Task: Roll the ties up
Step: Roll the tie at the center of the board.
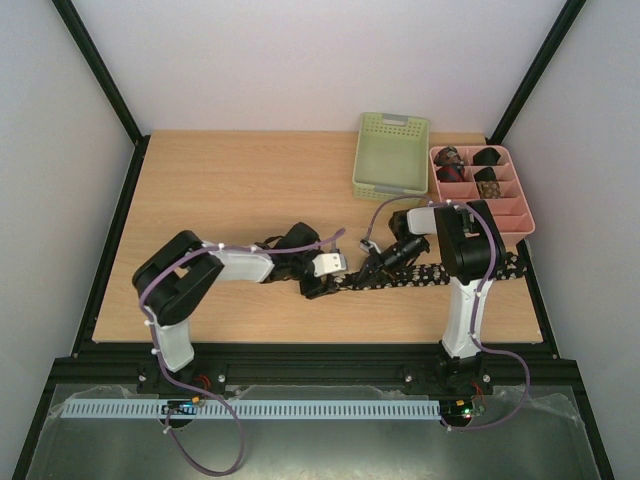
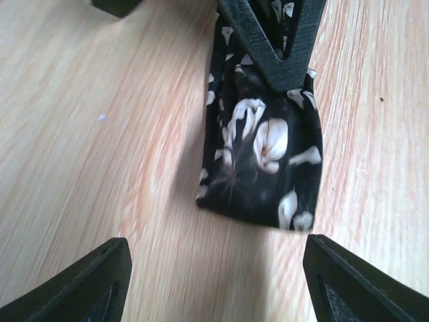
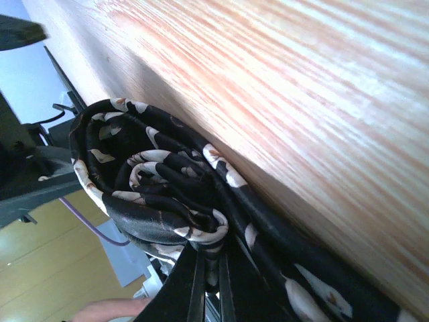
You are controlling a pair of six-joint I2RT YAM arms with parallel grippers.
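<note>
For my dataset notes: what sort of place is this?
Probably a lab robot cell: a wooden table boxed in by white panels on black frame posts, with the left arm and right arm bolted at its near edge.

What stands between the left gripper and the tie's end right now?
Nothing visible. Only bare table lies between the open left gripper and the end of the tie. The right gripper pinches that end from the far side.
</note>
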